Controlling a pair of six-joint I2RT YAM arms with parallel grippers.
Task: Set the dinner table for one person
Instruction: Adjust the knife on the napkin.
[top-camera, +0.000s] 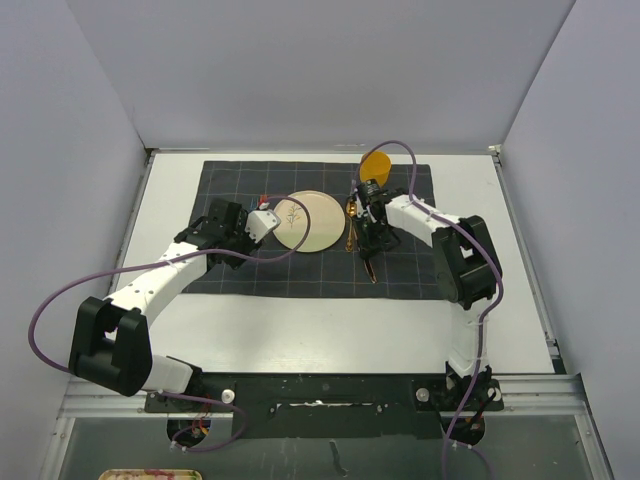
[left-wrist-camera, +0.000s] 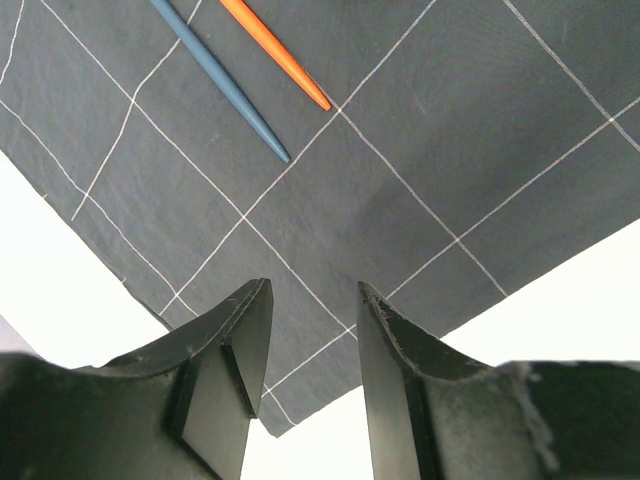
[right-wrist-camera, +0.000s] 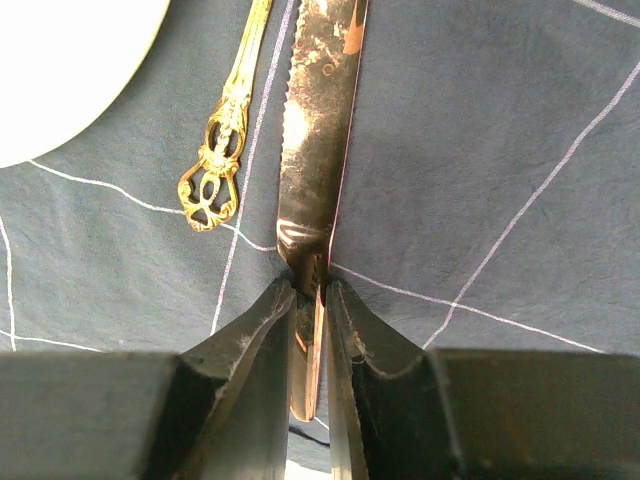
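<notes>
The dinner table (top-camera: 300, 330) is a white tabletop under a dark grey gridded cloth (top-camera: 410, 275). A cream plate (top-camera: 305, 220) lies on the cloth, with an ornate gold utensil (top-camera: 350, 225) just right of it. My right gripper (top-camera: 372, 243) is shut on a copper-coloured knife (top-camera: 372, 270). In the right wrist view the jaws (right-wrist-camera: 310, 285) pinch the knife (right-wrist-camera: 320, 120) at its handle, blade low over the cloth beside the gold handle (right-wrist-camera: 225, 140). My left gripper (top-camera: 262, 222) is open and empty left of the plate; its wrist view (left-wrist-camera: 310, 290) shows only cloth and bare table between the fingers.
An orange cup (top-camera: 376, 163) stands at the cloth's far edge behind the right wrist. A blue chopstick (left-wrist-camera: 225, 85) and an orange chopstick (left-wrist-camera: 280, 55) lie on the cloth ahead of the left gripper. The cloth's edge and bare table (left-wrist-camera: 560, 310) show there.
</notes>
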